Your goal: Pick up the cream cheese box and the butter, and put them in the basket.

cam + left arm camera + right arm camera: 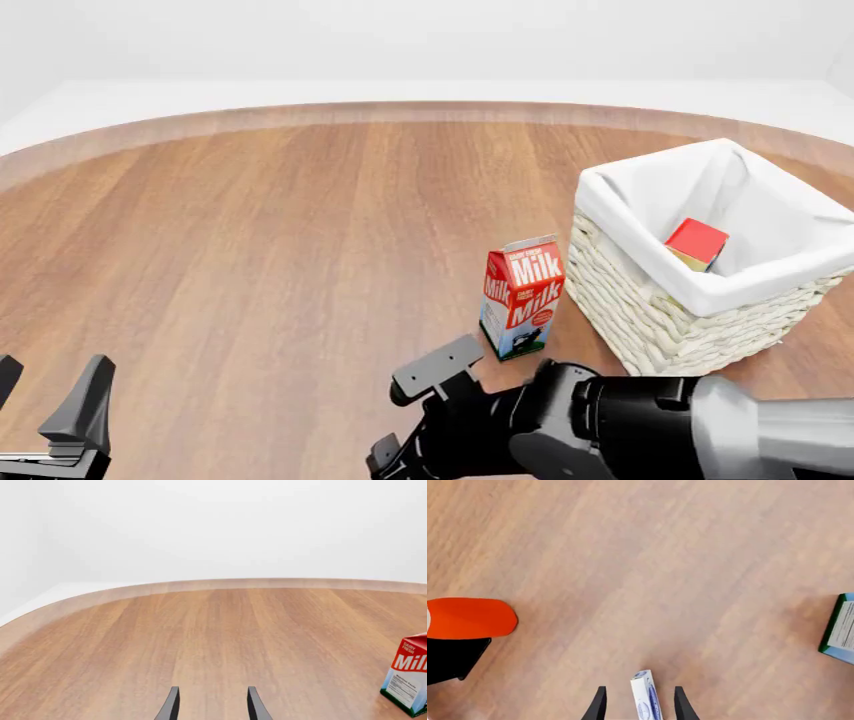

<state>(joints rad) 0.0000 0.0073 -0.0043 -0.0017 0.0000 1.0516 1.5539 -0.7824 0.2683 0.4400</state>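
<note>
The wooden surface carries a wicker basket with a white cloth lining at about 3 o'clock in the front view. Inside it, against the lining, lies the butter, showing a red face and a tan side, tilted on one corner. Just beside the basket, at its 9 o'clock, a red-and-white milk carton stands upright; the two look close, though I cannot tell whether they touch.

The right gripper sits low at 6 o'clock in the front view, in front of the milk carton, with its dark arm stretching off toward 4 o'clock. In the right wrist view its fingers stand a little apart, and the cream cheese box is edge-on between them, a thin whitish slab with a blue mark. There are narrow gaps on both sides, so whether the fingers are pressing it cannot be told. An orange and black shape lies off to one side over the wood in that view.

The left gripper is at 8 o'clock, well apart from everything else. Its fingers are spread with nothing but bare wood between them.
</note>
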